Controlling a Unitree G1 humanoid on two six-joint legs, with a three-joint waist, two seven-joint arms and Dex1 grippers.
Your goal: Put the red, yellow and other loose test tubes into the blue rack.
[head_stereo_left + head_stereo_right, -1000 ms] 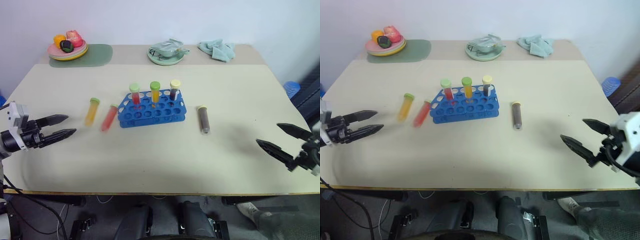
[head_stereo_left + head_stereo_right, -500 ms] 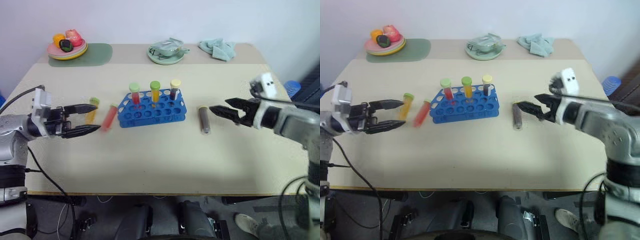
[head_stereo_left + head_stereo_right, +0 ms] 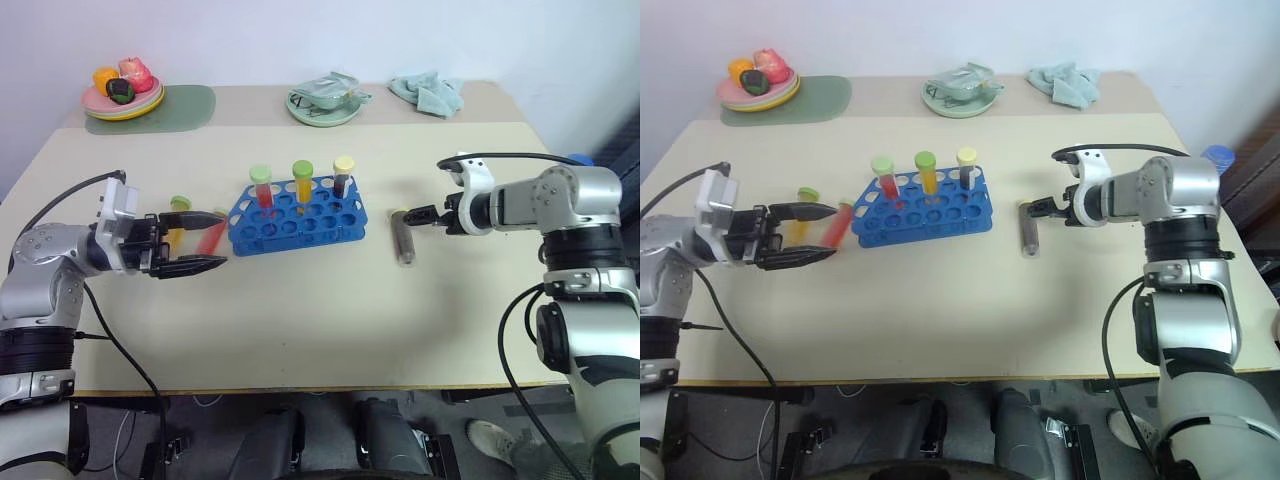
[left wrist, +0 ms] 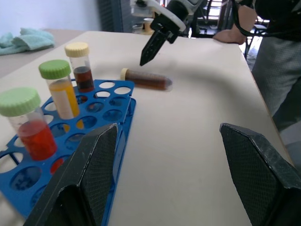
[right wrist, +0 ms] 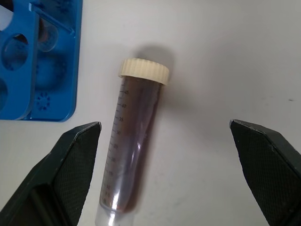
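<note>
The blue rack (image 3: 297, 214) stands mid-table with three capped tubes upright in it. To its left lie a loose red tube (image 3: 211, 234) and a yellow tube (image 3: 177, 222), the yellow one partly hidden by a finger. My left gripper (image 3: 208, 241) is open, pointing at the rack; the red tube shows between its fingertips in the head view. Whether it touches them I cannot tell. Right of the rack lies a brown tube (image 5: 135, 136) with a cream cap. My right gripper (image 5: 164, 125) hangs open above it, one finger on either side.
At the back of the table (image 3: 300, 330) are a plate of fruit (image 3: 122, 92) on a green mat (image 3: 185, 104), a green dish (image 3: 325, 100) and a teal cloth (image 3: 427, 92). A person (image 4: 263, 33) stands at the table's front edge, near its right end.
My right arm swung in from the table's right front edge to over the brown tube. My left gripper moved right, up to the loose red and yellow tubes. Both stayed open.
</note>
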